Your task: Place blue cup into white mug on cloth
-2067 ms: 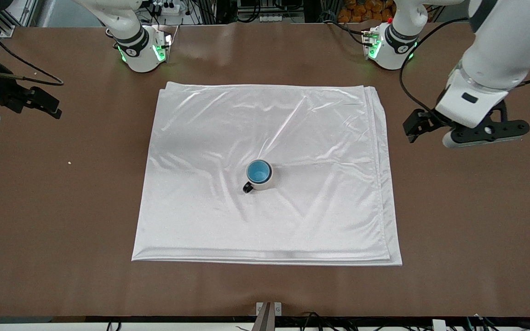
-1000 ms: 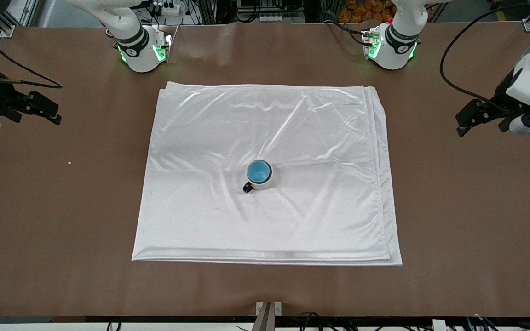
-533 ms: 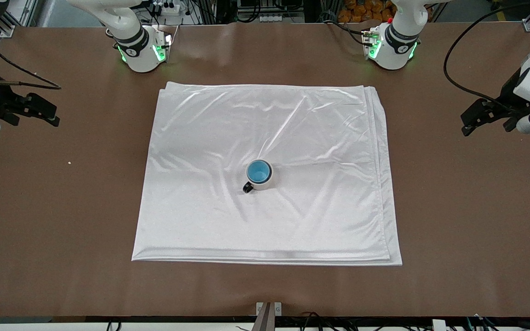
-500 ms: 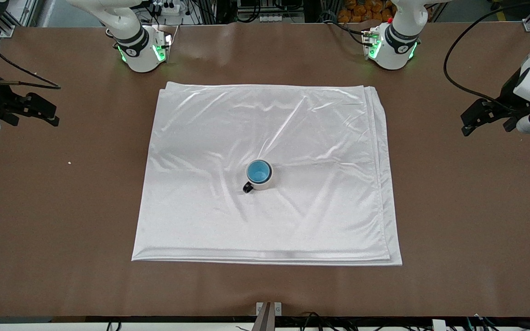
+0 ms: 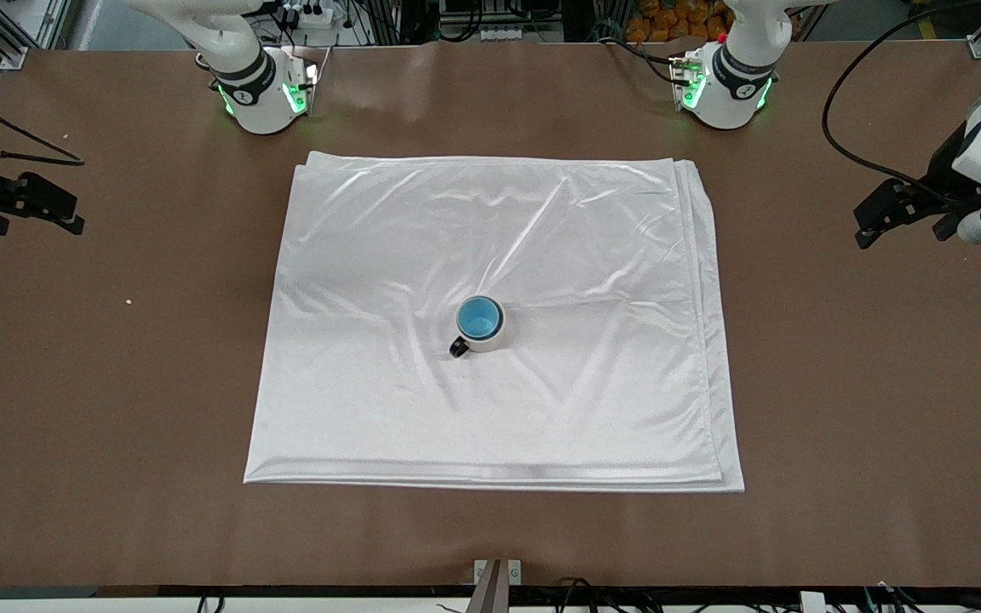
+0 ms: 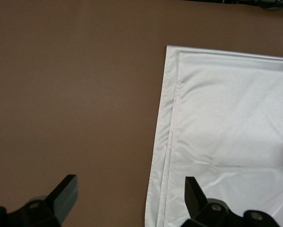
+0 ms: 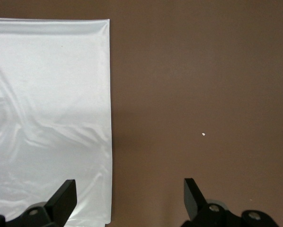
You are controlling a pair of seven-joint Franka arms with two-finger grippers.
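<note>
The blue cup [image 5: 479, 318] sits upright inside the white mug [image 5: 489, 344], with only its blue rim and inside showing. The mug's black handle [image 5: 459, 347] points toward the front camera. The mug stands near the middle of the white cloth [image 5: 490, 213]. My left gripper [image 5: 899, 232] is open and empty over the bare table at the left arm's end; in its wrist view the left gripper [image 6: 130, 187] looks down on the cloth [image 6: 226, 118] edge. My right gripper [image 5: 31, 223] is open and empty at the right arm's end; the right gripper [image 7: 128, 187] hangs beside the cloth [image 7: 47, 94].
The brown table [image 5: 840, 383] runs wide around the cloth on all sides. A tiny white crumb [image 5: 128, 300] lies on it toward the right arm's end. Both arm bases [image 5: 262, 94] stand along the table edge farthest from the front camera.
The left gripper has pulled away from the cloth's edge toward its end of the table. The right gripper has also drifted outward. Cup, mug and cloth have not moved.
</note>
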